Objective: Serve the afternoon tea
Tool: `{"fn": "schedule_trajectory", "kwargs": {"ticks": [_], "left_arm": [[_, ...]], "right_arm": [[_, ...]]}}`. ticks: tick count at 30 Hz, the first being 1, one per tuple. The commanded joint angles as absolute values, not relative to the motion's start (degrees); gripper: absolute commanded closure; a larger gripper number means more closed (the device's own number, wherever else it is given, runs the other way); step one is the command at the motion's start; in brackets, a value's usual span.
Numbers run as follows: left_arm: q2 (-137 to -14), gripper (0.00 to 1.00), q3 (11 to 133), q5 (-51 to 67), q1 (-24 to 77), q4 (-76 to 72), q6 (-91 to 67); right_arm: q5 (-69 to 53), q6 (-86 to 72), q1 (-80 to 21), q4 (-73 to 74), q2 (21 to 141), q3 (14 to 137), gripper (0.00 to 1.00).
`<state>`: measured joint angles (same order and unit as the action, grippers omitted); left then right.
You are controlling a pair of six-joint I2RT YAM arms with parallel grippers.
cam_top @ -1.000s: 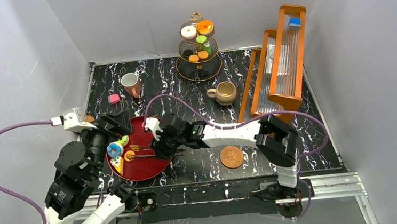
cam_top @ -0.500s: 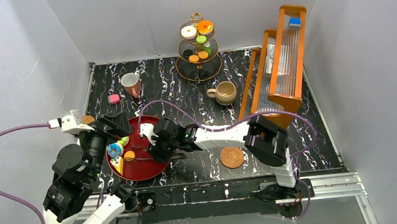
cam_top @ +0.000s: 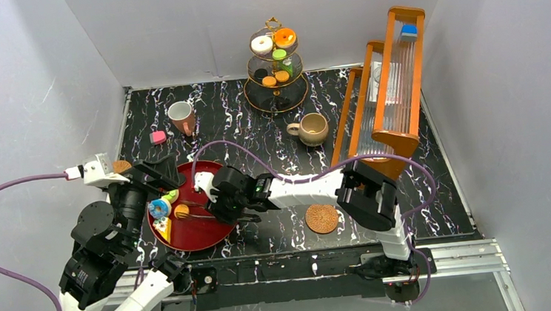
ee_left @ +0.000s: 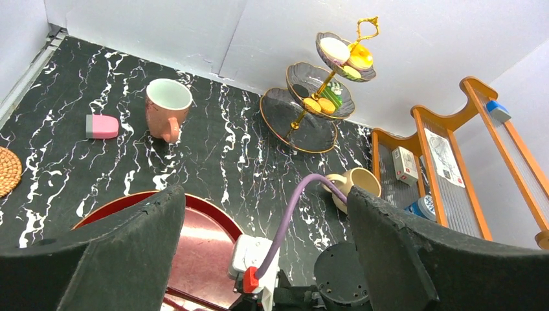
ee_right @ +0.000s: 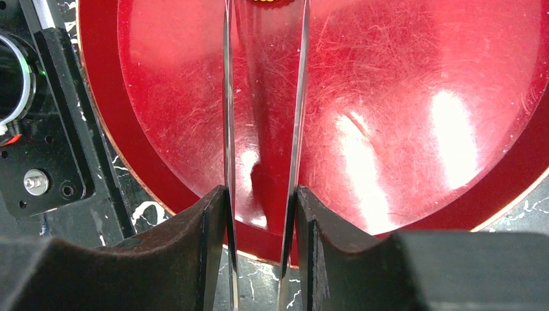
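My right gripper [cam_top: 215,205] is shut on the tongs [cam_top: 197,215] over the red tray [cam_top: 204,235]; the wrist view shows their two metal blades [ee_right: 228,129] pinched between my fingers [ee_right: 194,259]. The tong tips reach an orange cookie [cam_top: 181,212]. A blue donut [cam_top: 160,208] and a yellow cake slice [cam_top: 163,228] lie at the tray's left. My left gripper [cam_top: 157,181] is open and empty above the tray's left edge. The gold three-tier stand [cam_top: 274,66] holds several pastries. A white-lined mug [cam_top: 180,117], a beige mug [cam_top: 313,128] and a pink eraser [cam_top: 157,137] stand on the table.
One woven coaster [cam_top: 321,217] lies near the front, another [cam_top: 121,166] by my left wrist. A wooden rack [cam_top: 389,80] stands along the right side. The left wrist view shows the stand [ee_left: 320,91], both mugs [ee_left: 167,107] [ee_left: 356,184] and the right arm's purple cable [ee_left: 291,207].
My right gripper has moved lower over the tray with the tongs. My left arm has shifted slightly left.
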<state>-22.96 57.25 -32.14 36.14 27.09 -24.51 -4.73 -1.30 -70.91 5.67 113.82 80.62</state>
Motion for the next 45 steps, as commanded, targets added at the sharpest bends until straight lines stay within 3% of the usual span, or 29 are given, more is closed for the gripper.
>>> {"fn": "schedule_trajectory", "kwargs": {"ticks": [1, 24, 37, 45], "left_arm": [[-24.0, 0.08, 57.5, -33.7, 36.4, 26.2, -23.3], [-28.2, 0.08, 47.7, -31.8, 36.4, 20.0, -14.4], [-37.0, 0.07, 43.8, -27.7, 36.3, 18.9, -11.3], [-36.1, 0.07, 42.3, -27.3, 36.4, 19.4, -11.2]], "right_arm": [[-2.5, -1.5, -71.1, 4.3, 109.1, 81.3, 0.53], [8.6, -7.4, -55.5, 9.2, 93.0, 78.3, 0.59], [13.8, -7.4, -44.7, 7.7, 97.2, 87.4, 0.59], [14.8, -8.6, -41.7, 6.6, 102.7, 93.5, 0.59]]}}
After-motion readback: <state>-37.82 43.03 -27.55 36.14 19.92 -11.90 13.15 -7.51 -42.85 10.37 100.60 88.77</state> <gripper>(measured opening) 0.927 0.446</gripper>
